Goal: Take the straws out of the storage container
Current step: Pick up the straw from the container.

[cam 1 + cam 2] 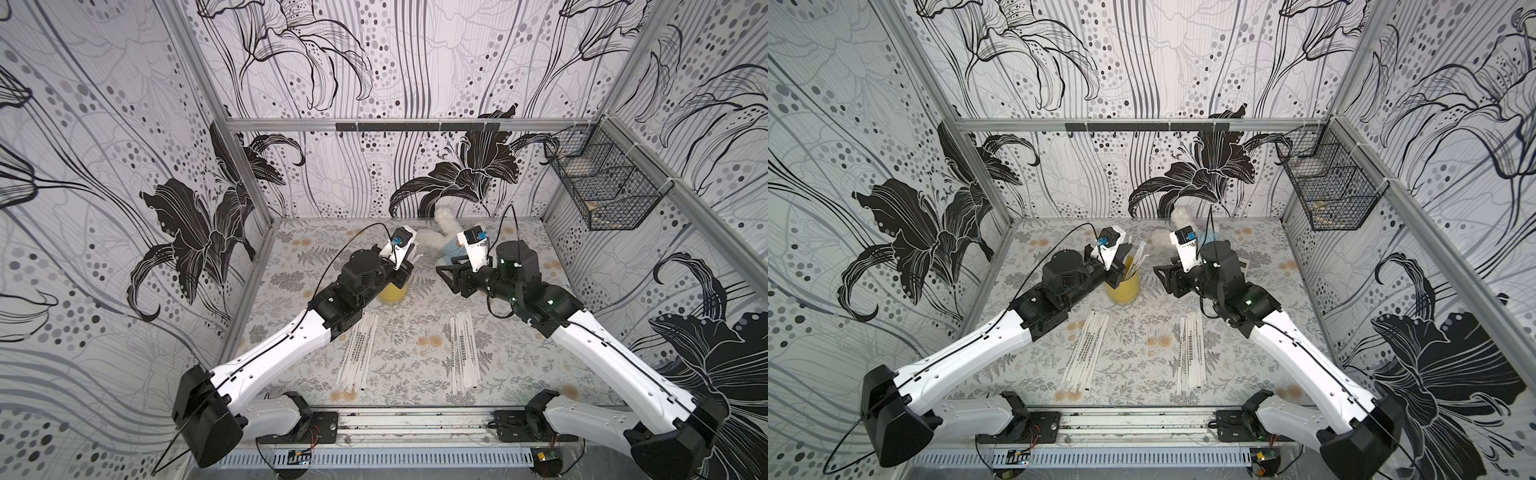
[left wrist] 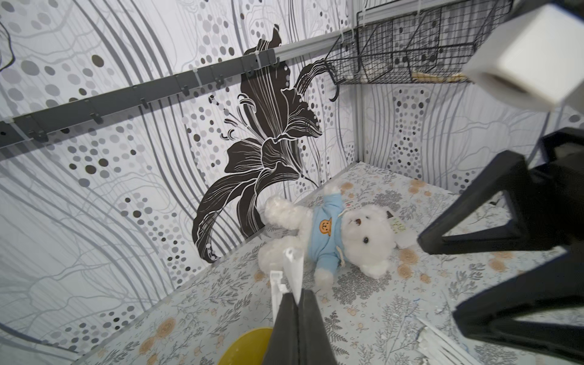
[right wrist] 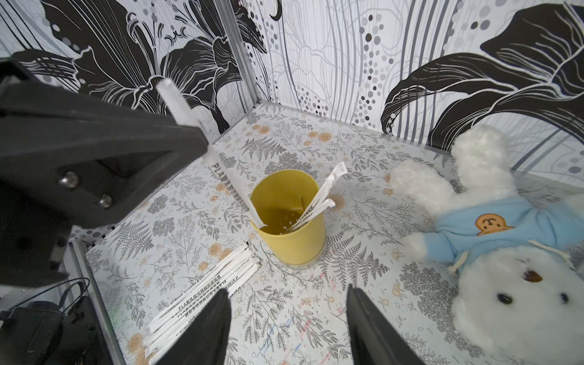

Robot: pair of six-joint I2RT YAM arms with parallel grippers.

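One thin white paper-wrapped straw [image 3: 230, 186] is pinched in the closed left tool [image 2: 298, 295], its lower end in the mustard-yellow cylindrical cup [image 3: 294, 243] beneath that tool; two more lean inside. The right tool [image 3: 287, 294], spread wide and empty, faces the cup nearby.

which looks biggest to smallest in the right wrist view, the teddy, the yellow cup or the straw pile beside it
1. teddy, largest, though close to the camera.
2 and 3. yellow cup and straw pile: too close to rank; the pile runs longer, the cup is bulkier.
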